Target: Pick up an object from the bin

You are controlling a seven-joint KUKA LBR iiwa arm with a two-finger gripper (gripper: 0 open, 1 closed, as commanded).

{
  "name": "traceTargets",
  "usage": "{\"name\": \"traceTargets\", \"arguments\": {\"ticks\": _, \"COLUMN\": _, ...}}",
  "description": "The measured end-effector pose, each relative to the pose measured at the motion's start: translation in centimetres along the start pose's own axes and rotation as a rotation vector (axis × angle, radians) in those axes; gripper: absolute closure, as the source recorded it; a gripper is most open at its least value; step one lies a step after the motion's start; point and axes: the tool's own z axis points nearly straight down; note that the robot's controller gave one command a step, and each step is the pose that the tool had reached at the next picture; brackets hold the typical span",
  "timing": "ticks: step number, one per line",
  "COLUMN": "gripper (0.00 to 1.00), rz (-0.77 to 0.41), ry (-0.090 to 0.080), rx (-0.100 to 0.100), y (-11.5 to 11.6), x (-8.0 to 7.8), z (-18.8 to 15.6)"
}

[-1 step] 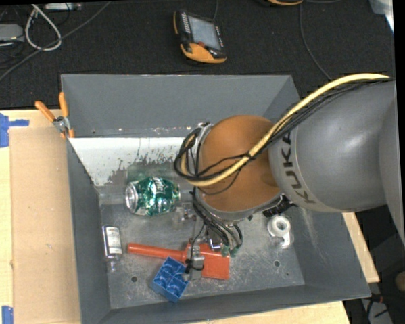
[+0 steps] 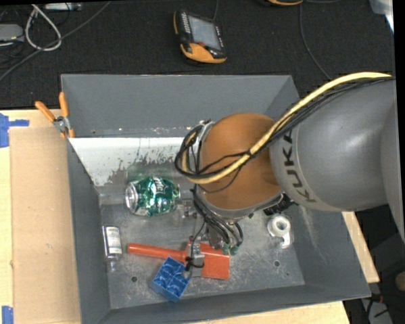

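Observation:
My gripper (image 2: 192, 258) hangs below the arm's orange cover, low over the bin's front middle. It stands right at an orange tool (image 2: 209, 264), which has a thin handle running left and a flat block at its right end. A blue studded block (image 2: 170, 278) lies just in front and to the left of that tool, touching it. A crushed green can (image 2: 152, 195) lies behind and to the left of the gripper.
A small silvery cylinder (image 2: 112, 240) lies near the bin's left wall. A white ring-shaped part (image 2: 279, 229) sits at the right, next to the arm. The arm and its cables cover the bin's middle and right.

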Motion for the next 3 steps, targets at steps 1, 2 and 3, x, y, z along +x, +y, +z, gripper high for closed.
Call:
{"name": "traceTargets", "arguments": {"ticks": 1, "gripper": 0.0, "rz": 0.01, "ry": 0.01, "rx": -0.002, "y": 4.6, "x": -2.0, "z": 11.58}}
{"name": "traceTargets", "arguments": {"ticks": 2, "gripper": 0.0, "rz": 0.083, "ry": -0.003, "rx": 0.0, "y": 4.79, "x": -2.12, "z": 11.32}}
{"name": "traceTargets", "arguments": {"ticks": 3, "gripper": 0.0, "rz": 0.017, "ry": 0.004, "rx": -0.002, "y": 4.51, "x": -2.15, "z": 11.3}}
